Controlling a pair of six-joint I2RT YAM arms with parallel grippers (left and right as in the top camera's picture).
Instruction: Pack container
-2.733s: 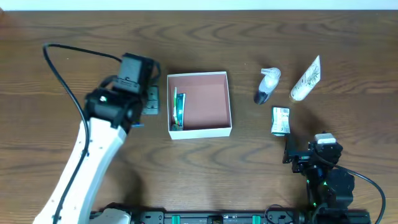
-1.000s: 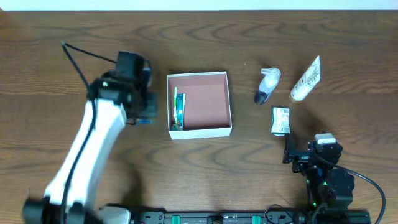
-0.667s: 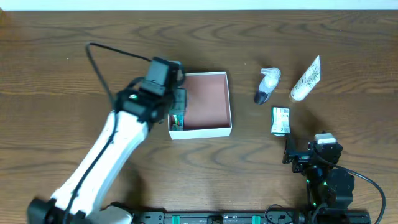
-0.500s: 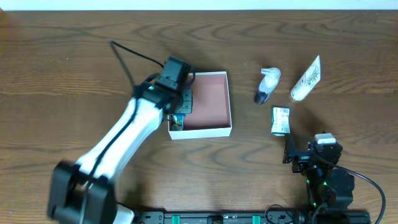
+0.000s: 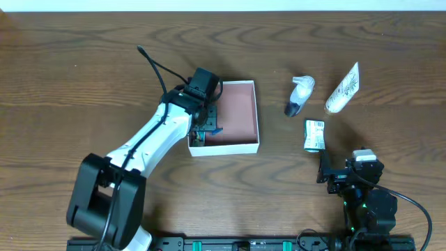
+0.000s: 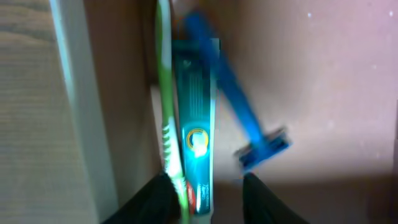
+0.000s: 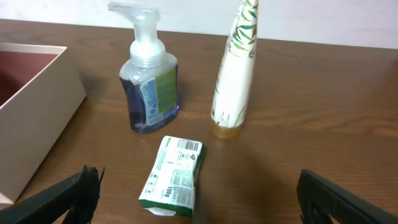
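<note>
The container [image 5: 238, 111] is a square white box with a pink bottom at mid-table. Its wall shows in the left wrist view [image 6: 74, 93] and in the right wrist view [image 7: 37, 118]. A teal toothpaste tube [image 6: 196, 130] and a green toothbrush [image 6: 166, 112] lie along its left wall. A blue razor [image 6: 239, 118] lies loose on the pink bottom and also shows in the overhead view [image 5: 214, 126]. My left gripper [image 5: 204, 111] hangs low over the container's left side, open, its fingertips [image 6: 208, 186] astride the tube's end. My right gripper [image 5: 322, 167] is open and empty near the front edge.
A green-and-white soap packet [image 5: 314, 135] lies right of the container, just ahead of my right gripper [image 7: 208, 200]. A foam pump bottle [image 5: 300, 95] and a white tube with leaf print [image 5: 343, 89] lie further back. They stand upright in the right wrist view.
My left arm swung right from the table beside the container to over its left side, carrying the blue razor. The razor now lies loose inside. The right arm has not moved.
</note>
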